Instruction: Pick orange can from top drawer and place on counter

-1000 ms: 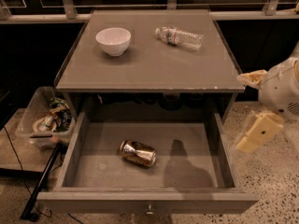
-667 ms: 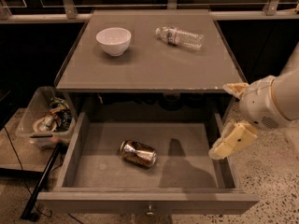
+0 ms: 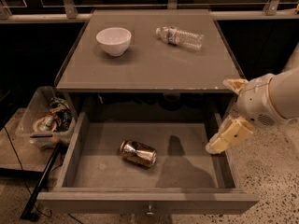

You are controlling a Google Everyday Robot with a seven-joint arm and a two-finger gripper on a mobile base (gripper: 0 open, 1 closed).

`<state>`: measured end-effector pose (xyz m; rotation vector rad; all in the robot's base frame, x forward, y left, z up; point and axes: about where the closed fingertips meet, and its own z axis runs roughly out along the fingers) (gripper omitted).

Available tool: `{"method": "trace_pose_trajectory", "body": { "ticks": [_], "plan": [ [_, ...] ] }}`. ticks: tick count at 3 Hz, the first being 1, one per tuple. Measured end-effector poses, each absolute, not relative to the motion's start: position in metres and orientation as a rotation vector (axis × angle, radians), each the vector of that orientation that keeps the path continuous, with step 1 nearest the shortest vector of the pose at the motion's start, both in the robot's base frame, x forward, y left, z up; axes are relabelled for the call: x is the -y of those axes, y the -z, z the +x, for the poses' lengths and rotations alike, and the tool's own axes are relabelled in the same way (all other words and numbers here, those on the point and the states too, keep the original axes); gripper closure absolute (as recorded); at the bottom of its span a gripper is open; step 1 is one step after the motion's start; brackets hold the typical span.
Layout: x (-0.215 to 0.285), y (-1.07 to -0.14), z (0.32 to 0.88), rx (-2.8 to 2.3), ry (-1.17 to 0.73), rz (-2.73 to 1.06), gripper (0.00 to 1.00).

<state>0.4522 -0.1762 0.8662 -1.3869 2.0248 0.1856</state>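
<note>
Gripper spread wide and empty, at the right wall of the open top drawer, orange can on its side on the drawer floor, well apart to the gripper's left, counter beyond, bearing white bowl and water bottle.

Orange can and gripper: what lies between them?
Camera view: only bare, shadowed floor of the top drawer lies between the orange can and the gripper at its right wall.
</note>
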Motion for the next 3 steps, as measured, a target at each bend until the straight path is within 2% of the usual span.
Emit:
{"method": "trace_pose_trajectory", "body": {
  "ticks": [3],
  "plan": [
    [0.119, -0.78, 0.479, -2.047, -0.325, -1.359, 0.0]
  ]
}}
